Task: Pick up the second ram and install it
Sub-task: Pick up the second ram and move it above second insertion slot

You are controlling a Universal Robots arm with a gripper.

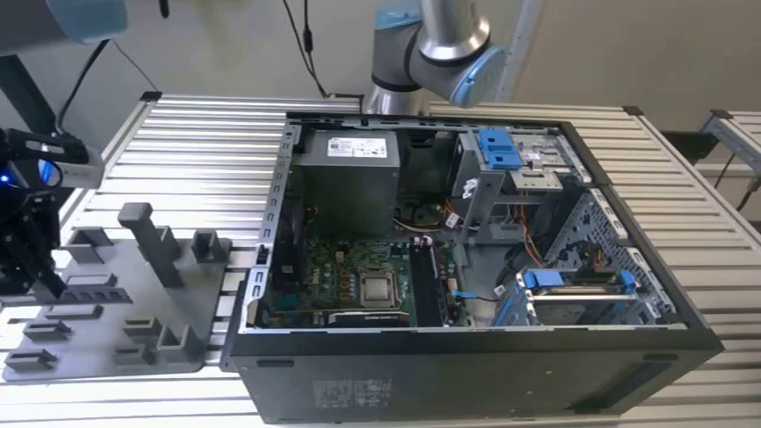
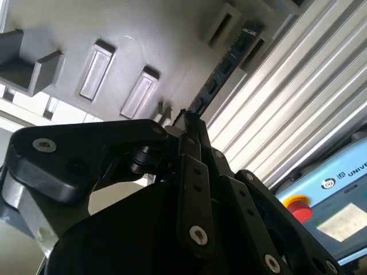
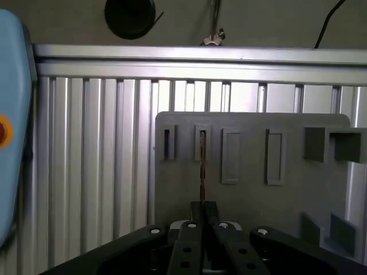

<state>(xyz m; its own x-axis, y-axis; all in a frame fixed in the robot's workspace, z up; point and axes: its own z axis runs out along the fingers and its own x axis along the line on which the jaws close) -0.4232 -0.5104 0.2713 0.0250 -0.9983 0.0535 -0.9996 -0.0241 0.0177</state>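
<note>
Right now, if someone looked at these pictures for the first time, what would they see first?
Probably the big open computer case in the middle of the slatted metal table in the exterior view, its green board on show. Next, in the first wrist view, the black claw pinching the second ram, a thin stick seen edge-on, whose far end is in the air above the grey tray.

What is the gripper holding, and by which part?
The second ram, pinched at its near end by the gripper; its far end is free above the grey tray.
</note>
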